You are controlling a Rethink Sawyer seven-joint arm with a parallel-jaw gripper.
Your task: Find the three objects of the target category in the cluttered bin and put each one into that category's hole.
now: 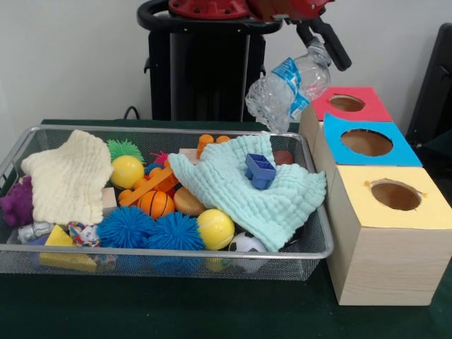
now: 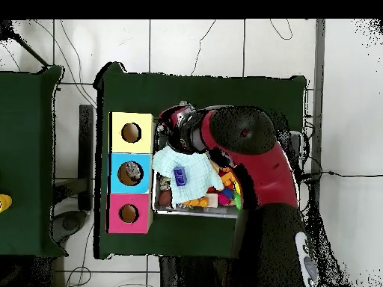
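Note:
My gripper point(image 1: 319, 51) comes down from the top right in the front view and is shut on the neck end of a clear plastic bottle point(image 1: 286, 88) with a pale blue label. The crumpled bottle hangs tilted in the air above the near right corner of the wire mesh bin point(image 1: 169, 252), just left of the yellow-topped box point(image 1: 351, 104). A small clear, silvery thing point(image 1: 32, 232) lies at the bin's front left corner; I cannot tell what it is. In the overhead view my arm point(image 2: 247, 142) covers most of the bin point(image 2: 196, 211) and hides the held bottle.
Three wooden boxes stand in a row right of the bin, with holes in red, blue point(image 1: 367, 143) and yellow point(image 1: 395, 195) tops. The bin holds a mint cloth point(image 1: 247, 187), a cream cloth point(image 1: 67, 176), blue spiky balls point(image 1: 148, 229), yellow balls and other toys.

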